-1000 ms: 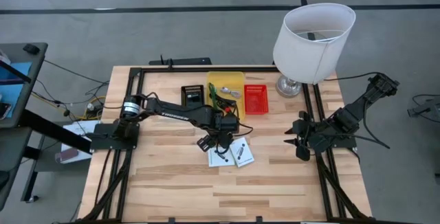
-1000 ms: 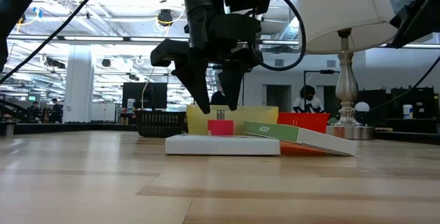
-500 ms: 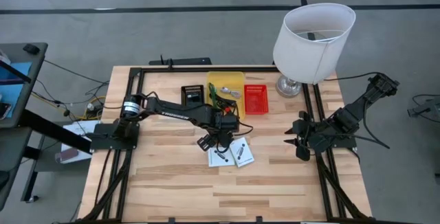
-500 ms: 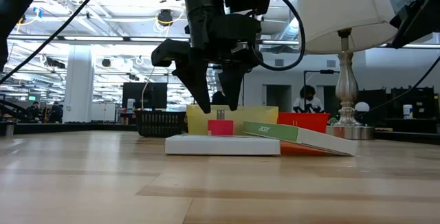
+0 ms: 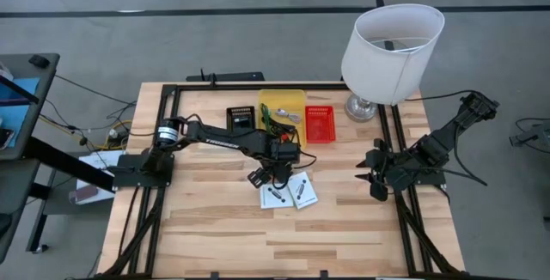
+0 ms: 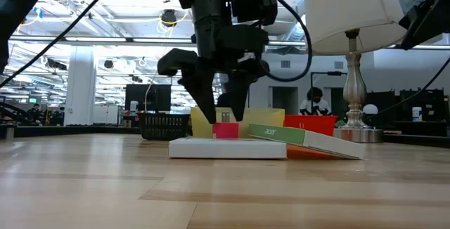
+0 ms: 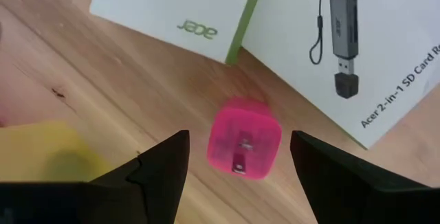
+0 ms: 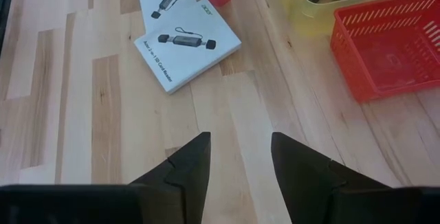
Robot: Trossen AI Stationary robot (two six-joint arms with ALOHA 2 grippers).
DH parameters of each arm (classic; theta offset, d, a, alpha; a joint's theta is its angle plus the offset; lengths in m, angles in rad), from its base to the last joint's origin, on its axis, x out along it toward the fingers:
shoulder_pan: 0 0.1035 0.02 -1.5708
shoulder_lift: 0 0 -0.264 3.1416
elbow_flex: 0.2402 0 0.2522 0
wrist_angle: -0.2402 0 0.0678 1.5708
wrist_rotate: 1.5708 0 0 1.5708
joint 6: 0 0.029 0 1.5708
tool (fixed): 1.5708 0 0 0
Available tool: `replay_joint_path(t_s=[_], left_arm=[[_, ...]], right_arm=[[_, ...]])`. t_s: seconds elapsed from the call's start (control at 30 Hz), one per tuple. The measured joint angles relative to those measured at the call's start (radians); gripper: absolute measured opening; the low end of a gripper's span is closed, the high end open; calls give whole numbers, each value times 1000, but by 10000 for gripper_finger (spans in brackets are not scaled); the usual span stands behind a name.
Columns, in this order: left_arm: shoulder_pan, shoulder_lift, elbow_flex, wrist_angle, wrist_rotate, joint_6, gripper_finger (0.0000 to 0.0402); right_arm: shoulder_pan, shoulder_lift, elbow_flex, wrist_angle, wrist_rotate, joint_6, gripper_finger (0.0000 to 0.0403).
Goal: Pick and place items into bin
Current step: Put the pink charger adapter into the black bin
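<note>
Pink cube (image 7: 245,138) sits on the worktop (image 5: 223,228) just beside the white cards (image 5: 288,191), squarely between the left gripper (image 7: 237,159)'s spread fingers, unpinched, while the right gripper (image 5: 375,175) waits half-open, well apart at the worktop's right edge.

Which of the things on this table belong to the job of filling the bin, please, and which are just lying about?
Job: pink cube, two white boxes, yellow bin, left pincer open over the cube.
Lying about: lamp, red basket, black basket.
</note>
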Motion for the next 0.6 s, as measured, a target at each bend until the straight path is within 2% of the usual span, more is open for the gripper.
replay_joint_path(t_s=[0.6], left_arm=[[9,2,0,0,25,-9,248]], right_arm=[[0,0,0,0,0,-5,150]])
